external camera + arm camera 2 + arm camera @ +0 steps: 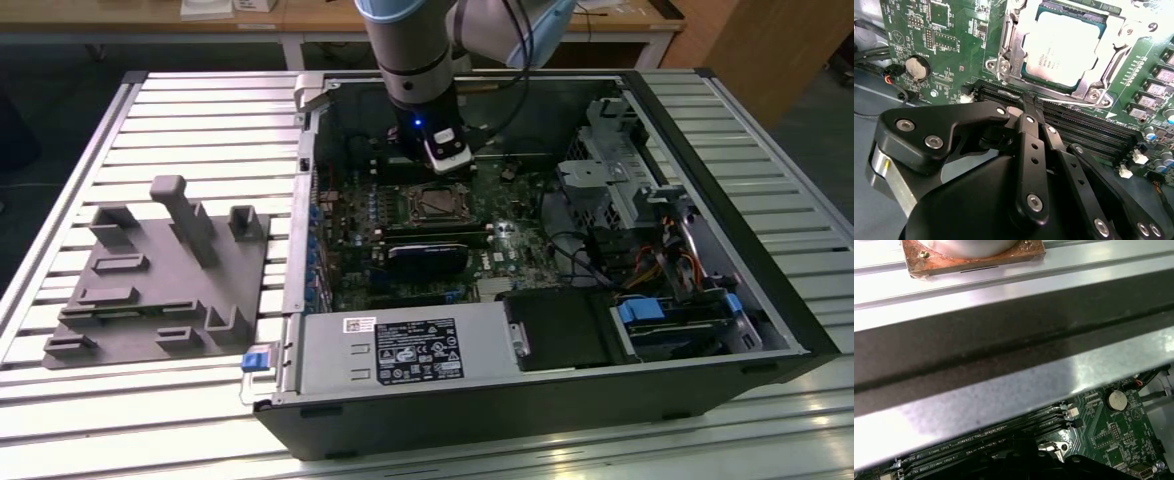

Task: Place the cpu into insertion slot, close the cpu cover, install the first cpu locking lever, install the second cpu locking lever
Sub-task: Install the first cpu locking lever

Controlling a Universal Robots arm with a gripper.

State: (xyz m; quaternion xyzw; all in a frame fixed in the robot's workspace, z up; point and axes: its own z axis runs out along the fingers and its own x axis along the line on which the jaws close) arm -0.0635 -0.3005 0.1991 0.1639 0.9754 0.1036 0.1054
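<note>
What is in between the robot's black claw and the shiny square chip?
In the second wrist view, long black memory slots run across the green board between the end effector and the chip in its metal frame.

Green circuit board [954, 35] dotted with small silver solder points and white markings. Pale silver-grey cpu [1061, 42] framed by the shiny silvery cpu cover [1004, 55]. Matte black gripper [1031, 107] links studded with silver screws. Black memory slots [1089, 135] edged in white print. Silver coin cell [917, 66] in a black holder. Black computer case [534, 400] on a ribbed silver table [160, 110]. Plain grey fixture plate [147, 290]. Blue tab [254, 361] at the case edge.
</note>
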